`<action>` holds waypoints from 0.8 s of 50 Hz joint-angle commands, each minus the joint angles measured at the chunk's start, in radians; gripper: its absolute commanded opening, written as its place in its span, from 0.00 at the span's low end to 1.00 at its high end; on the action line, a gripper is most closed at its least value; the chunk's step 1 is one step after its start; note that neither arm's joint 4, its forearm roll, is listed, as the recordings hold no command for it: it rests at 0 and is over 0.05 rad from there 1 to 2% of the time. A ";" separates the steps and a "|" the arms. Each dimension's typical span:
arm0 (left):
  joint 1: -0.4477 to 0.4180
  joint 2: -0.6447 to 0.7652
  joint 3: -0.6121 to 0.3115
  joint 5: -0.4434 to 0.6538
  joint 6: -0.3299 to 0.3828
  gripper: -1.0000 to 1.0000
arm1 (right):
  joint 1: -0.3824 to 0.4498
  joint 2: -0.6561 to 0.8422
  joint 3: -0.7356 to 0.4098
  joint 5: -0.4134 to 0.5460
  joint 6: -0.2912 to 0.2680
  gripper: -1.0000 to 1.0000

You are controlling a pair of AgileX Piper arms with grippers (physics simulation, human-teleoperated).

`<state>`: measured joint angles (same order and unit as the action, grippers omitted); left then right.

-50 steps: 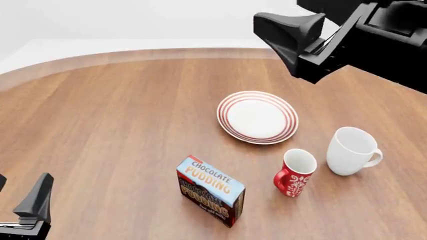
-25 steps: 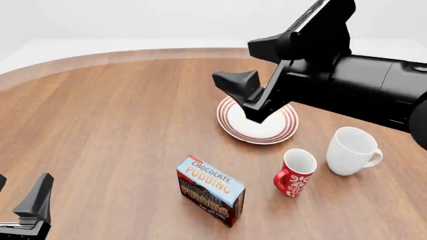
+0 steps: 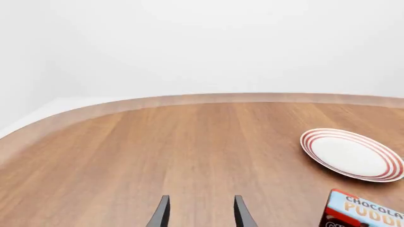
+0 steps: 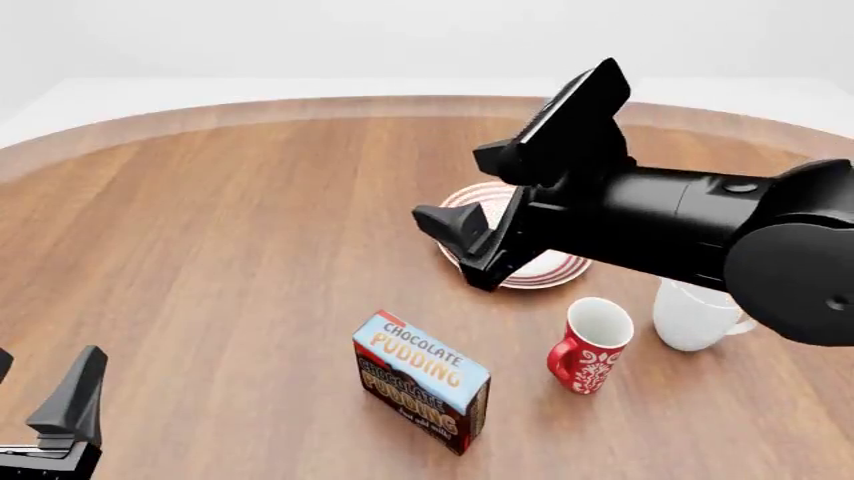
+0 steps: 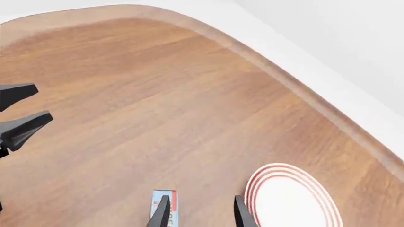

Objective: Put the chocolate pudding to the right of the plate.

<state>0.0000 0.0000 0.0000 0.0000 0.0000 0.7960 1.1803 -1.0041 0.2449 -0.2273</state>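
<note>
The pudding (image 4: 422, 380) stands on the table (image 4: 227, 250), nearer the camera than the plate (image 4: 554, 268) and a little to its left, its light-blue top reading "CHOCOLATE PUDDING". A red mug (image 4: 587, 345) stands just right of it, with a white mug (image 4: 701, 312) beyond. The right gripper (image 4: 470, 245) hangs over the plate's left edge, jaws apart and empty; the left gripper (image 4: 60, 420) sits low at the near left, open, holding nothing.
</note>
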 commanded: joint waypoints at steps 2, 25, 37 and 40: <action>0.000 0.000 0.000 0.000 0.000 1.00 | -0.007 0.008 0.042 0.002 0.001 1.00; 0.000 0.000 0.000 0.000 0.000 1.00 | 0.001 0.007 0.100 0.009 0.030 1.00; 0.000 0.000 0.000 0.000 0.000 1.00 | 0.034 0.033 0.134 -0.010 0.082 1.00; 0.000 0.000 0.000 0.000 0.000 1.00 | 0.040 0.033 0.133 -0.004 0.085 1.00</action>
<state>0.0000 0.0000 0.0000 0.0000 0.0000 0.8144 1.2022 -0.8890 0.2429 -0.1669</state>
